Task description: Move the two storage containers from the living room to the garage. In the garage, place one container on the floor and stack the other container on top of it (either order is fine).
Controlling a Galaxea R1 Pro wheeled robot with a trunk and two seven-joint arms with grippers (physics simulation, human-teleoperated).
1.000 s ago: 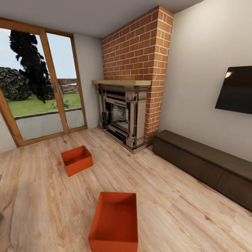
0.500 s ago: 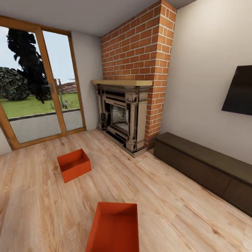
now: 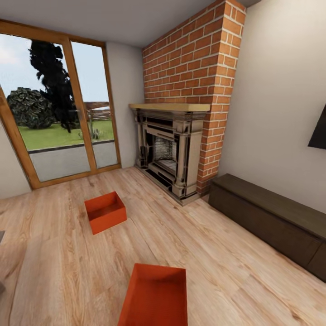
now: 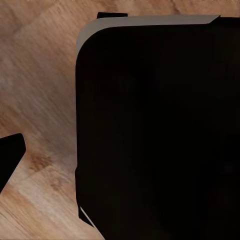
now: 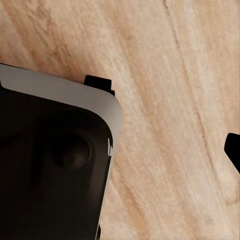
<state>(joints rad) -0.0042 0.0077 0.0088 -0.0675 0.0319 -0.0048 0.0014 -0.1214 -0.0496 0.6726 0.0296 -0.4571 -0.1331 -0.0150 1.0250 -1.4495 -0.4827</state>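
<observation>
Both wrist views show dark robot bodywork above light wood plank floor (image 5: 165,75); whether either hand is open cannot be told. One orange-red plastic bin (image 3: 156,296) lies near, another (image 3: 105,212) farther left, before the brick fireplace (image 3: 174,154).

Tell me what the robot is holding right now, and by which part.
Nothing that can be seen. Both bins, near and far, sit free on the wood floor. The wrist views show no closed fingers, so gripper states cannot be told.

Head camera looks forward-down across the wood plank floor (image 3: 235,276); both wrist cameras hang close above it.
</observation>
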